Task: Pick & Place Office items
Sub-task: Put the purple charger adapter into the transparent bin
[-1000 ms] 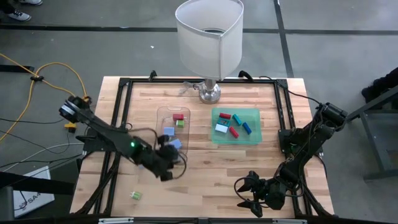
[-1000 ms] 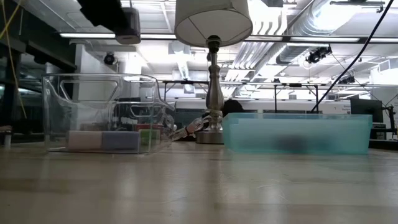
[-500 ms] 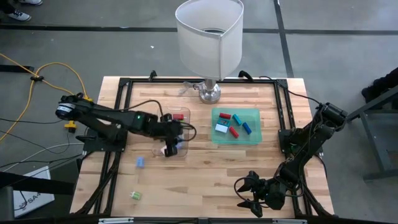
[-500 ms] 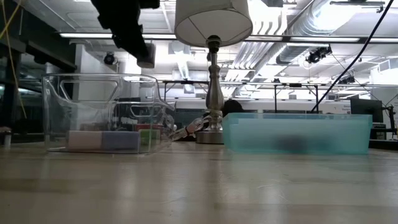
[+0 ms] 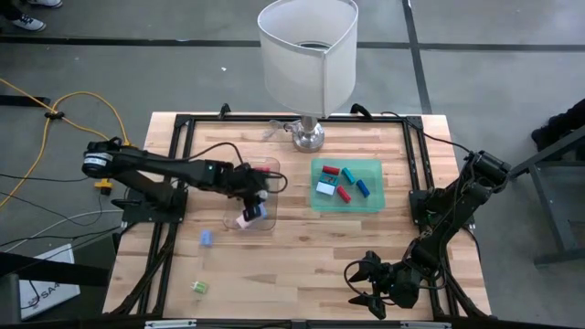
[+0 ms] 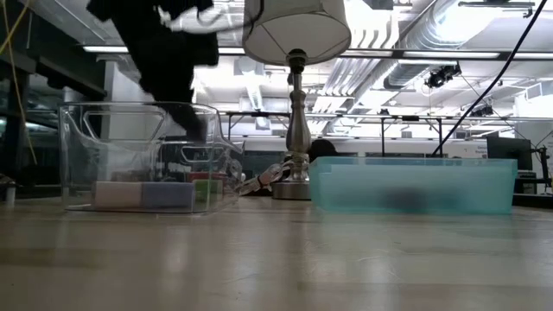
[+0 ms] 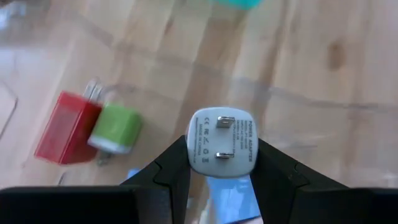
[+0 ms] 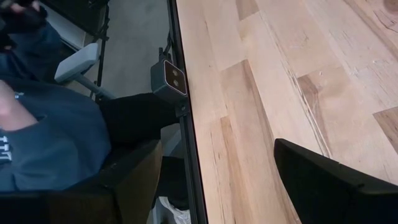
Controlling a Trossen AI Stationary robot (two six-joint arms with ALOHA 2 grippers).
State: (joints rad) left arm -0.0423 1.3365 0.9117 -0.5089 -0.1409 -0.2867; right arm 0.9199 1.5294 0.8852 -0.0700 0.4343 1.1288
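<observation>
High view: the left gripper [image 5: 253,190] sits over the clear tray [image 5: 239,167], placed there, I judge, to release its load among items already sorted. A red block [image 5: 262,171] lies in that tray; the green tray [image 5: 374,202] holds 5 or so pieces, among them a blue stick [image 5: 363,187]. 2 items remain loose on the table [image 5: 311,260]: a pale blue piece [image 5: 206,238] and a green piece [image 5: 199,287]. The right gripper [image 5: 366,283] waits near the table's front edge, fingers spread and empty.

Low view: the left arm's dark bulk hangs over the clear tray [image 6: 138,155], hiding its jaws; the lamp [image 6: 296,52] stands behind.

Left wrist view: the left gripper [image 7: 222,165] is clamped on a white plug adapter [image 7: 222,141] (prongs facing the camera), squeezed across its sides, which keeps it steady for the drop. Below lie a red block [image 7: 65,127] touching a green block [image 7: 116,127].

Right wrist view: bare table [image 8: 267,93] and a seated person [image 8: 50,140] beyond its edge.
</observation>
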